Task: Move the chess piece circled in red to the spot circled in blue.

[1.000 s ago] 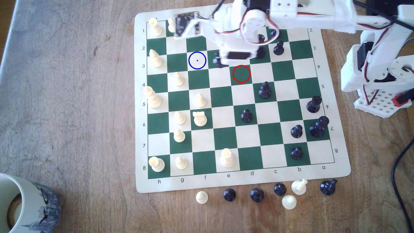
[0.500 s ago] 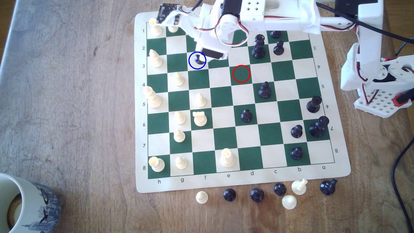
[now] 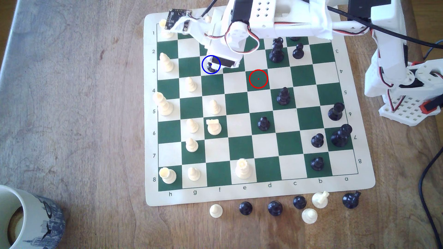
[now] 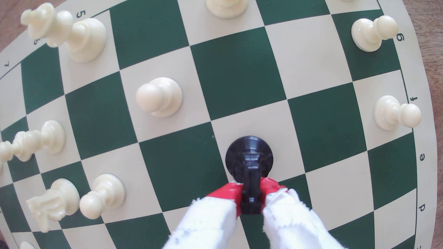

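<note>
The black knight [image 4: 249,158] hangs upright between my red-tipped fingers [image 4: 227,192], its round base low over a cream square; whether it touches the board is unclear. My gripper [image 4: 250,191] is shut on the knight's head. In the exterior view the knight [image 3: 211,68] sits inside the blue ring of the spot [image 3: 205,71], with the gripper [image 3: 214,64] reaching down over it from the board's far edge. The red-ringed green square [image 3: 258,79] holds no piece.
Cream pawns [image 3: 190,84] and a cream bishop [image 3: 166,62] stand near the blue-ringed square. Black pieces [image 3: 276,51] stand to the exterior view's right of the gripper. Captured pieces [image 3: 275,207] lie off the board's near edge. A mug [image 3: 26,220] sits at the near left corner.
The gripper carried the knight toward the exterior view's left, from beside the red-ringed square to over the blue-ringed square, and has since sunk slightly lower.
</note>
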`<state>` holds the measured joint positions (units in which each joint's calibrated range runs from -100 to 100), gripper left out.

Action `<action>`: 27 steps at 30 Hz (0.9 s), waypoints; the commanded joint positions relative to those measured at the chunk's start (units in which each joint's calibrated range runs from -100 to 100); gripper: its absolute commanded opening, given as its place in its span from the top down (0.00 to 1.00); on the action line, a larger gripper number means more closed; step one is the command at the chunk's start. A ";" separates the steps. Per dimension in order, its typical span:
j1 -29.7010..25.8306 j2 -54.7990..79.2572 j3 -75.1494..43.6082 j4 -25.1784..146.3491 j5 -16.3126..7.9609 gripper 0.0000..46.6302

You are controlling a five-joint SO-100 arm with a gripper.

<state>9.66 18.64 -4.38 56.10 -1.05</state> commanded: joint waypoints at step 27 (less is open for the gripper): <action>1.02 -10.07 6.02 -4.17 1.95 0.58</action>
<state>11.43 19.73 -3.75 54.02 0.46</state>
